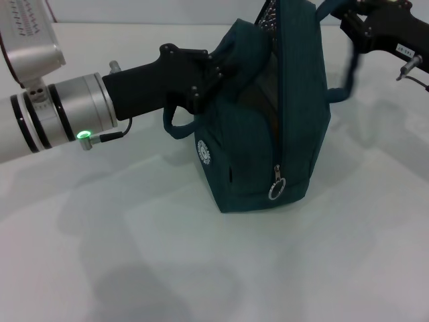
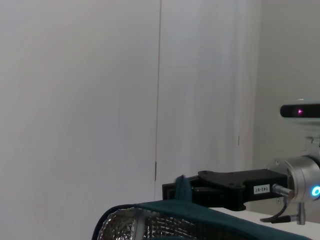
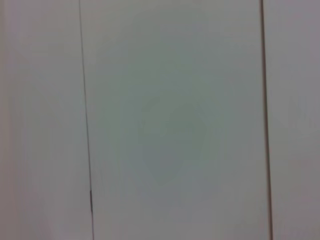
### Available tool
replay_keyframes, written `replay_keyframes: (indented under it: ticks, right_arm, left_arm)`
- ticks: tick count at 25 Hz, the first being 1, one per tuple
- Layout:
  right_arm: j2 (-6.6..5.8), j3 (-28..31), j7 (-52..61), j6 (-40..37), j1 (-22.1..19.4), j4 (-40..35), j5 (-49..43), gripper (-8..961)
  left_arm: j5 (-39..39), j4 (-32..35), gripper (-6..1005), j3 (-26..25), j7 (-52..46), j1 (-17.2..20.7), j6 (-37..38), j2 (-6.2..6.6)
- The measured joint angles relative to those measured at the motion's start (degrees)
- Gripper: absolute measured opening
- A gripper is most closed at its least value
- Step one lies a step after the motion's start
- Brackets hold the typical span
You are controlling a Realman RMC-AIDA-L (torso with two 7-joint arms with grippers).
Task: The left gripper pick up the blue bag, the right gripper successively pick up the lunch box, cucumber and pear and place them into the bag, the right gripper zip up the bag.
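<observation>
The bag [image 1: 258,114] stands upright mid-table [image 1: 201,268], its left flap pinched by the left gripper [image 1: 218,67], while the right gripper [image 1: 348,17], grip unclear, sits at its top, the zipper pull [image 1: 277,184] far below it.

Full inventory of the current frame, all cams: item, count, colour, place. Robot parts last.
blue bag: 1, dark teal-blue, upright mid-table, silver lining showing at its top.
zipper pull: 1, silver ring, low on the bag's near end.
handles: 2, teal loops, one hanging on the bag's left side, one raised at the upper right.
table: 1, white, under the bag.
wall: white panels with a dark seam, fills the right wrist view.
left gripper: 1, black, at the bag's upper left edge.
right gripper: 1, black, at the raised handle, top right.
</observation>
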Motion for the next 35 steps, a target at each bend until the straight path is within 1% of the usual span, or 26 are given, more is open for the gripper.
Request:
replay_keyframes:
  ticks: [3, 6, 12, 14, 17, 20, 22, 26, 27, 30, 32, 35]
  right_arm:
    - [0.02, 0.06, 0.12, 0.26, -0.15, -0.01, 0.18, 112]
    - [-0.01, 0.08, 0.30, 0.20, -0.80, -0.01, 0.19, 193]
    - [-0.71, 0.02, 3.37, -3.46, -3.38, -0.70, 0.02, 355]
    - [-1.12, -0.25, 5.23, -4.05, -4.47, -1.66, -0.39, 433]
    - [-2.24, -0.52, 10.22, -4.73, -5.59, -3.09, -3.34, 550]
    - [-3.17, -0.11, 13.14, -7.03, -6.15, -3.47, -6.21, 556]
    - [-3.21, 1.01, 12.82, -9.28, -7.24, -3.95, -6.51, 560]
    - [-1.21, 5.57, 8.83, -14.67, -10.39, -6.14, -6.78, 555]
    - [-0.99, 5.78, 8.41, -16.14, -10.99, -6.82, -7.50, 553]
    - [-1.22, 5.47, 8.73, -20.74, -11.26, -7.68, -11.98, 549]
    - [-1.44, 5.37, 10.02, -23.90, -10.60, -7.78, -17.19, 546]
    - [-1.40, 5.37, 12.25, -25.96, -9.28, -7.91, -24.71, 545]
  left_arm:
    - [-0.27, -0.23, 50, -0.23, 0.39, -0.01, -0.17, -0.01]
    - [-0.37, -0.23, 50, -0.38, 0.53, -0.02, -0.35, 0.02]
    - [-0.39, -0.23, 51, -0.42, 1.34, -0.08, -1.67, 0.05]
    - [-0.39, -0.22, 51, -0.43, 1.39, -0.11, -1.78, 0.06]
    - [-0.38, -0.22, 51, -0.43, 1.43, -0.20, -1.82, 0.08]
    - [-0.39, -0.21, 51, -0.43, 1.44, -0.39, -1.82, 0.08]
    - [-0.38, -0.21, 51, -0.43, 1.44, -0.40, -1.83, 0.08]
    - [-0.38, -0.21, 52, -0.37, 1.47, -0.46, -1.83, 0.07]
    - [-0.38, -0.21, 52, -0.31, 1.47, -0.46, -1.83, 0.06]
    - [-0.38, -0.21, 52, -0.19, 1.47, -0.46, -1.82, 0.00]
    - [-0.38, -0.21, 52, -0.15, 1.47, -0.46, -1.81, -0.01]
    - [-0.37, -0.21, 52, -0.09, 1.47, -0.46, -1.74, -0.01]
